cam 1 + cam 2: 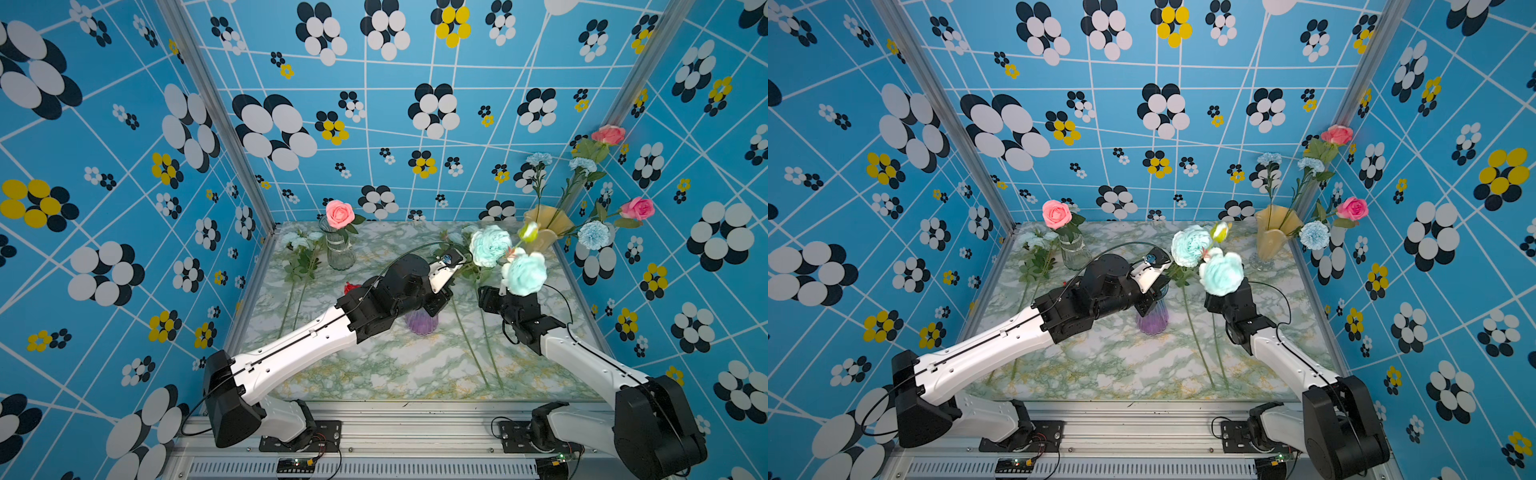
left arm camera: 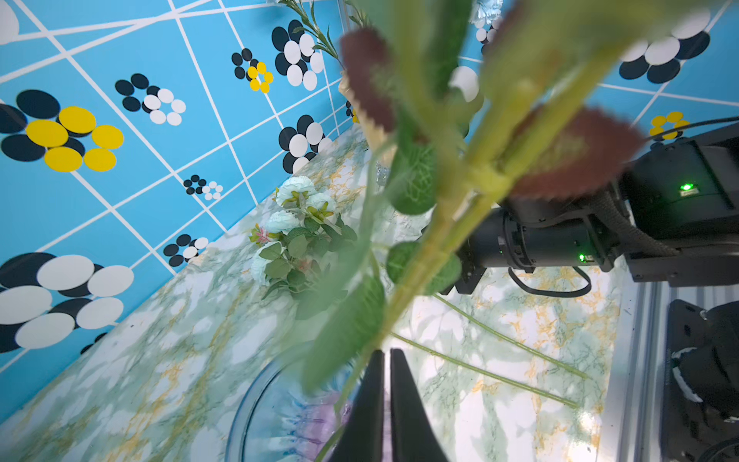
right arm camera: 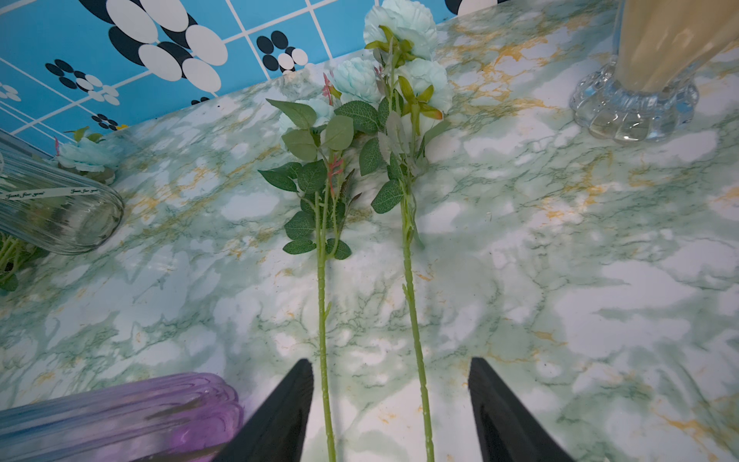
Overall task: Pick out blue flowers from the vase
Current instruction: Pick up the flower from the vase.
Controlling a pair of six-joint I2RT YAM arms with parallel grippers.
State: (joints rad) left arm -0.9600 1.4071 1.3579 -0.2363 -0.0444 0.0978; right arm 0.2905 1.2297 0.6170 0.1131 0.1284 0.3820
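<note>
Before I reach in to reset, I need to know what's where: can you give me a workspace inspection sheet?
Surface: marble-pattern table, flowers lying on it.
Job's things: blue spray standing in the purple vase; two blue stems lying flat; more blue flowers beside the clear vase; small blue blooms in the amber vase.
Clutter: pink roses in those two vases; red rose beside the left arm.
Tools: left tool shut on the spray's stem; right tool open above the two stems.
Cables: black cable loops at both wrists.
Surroundings: blue flower-print walls.
</note>
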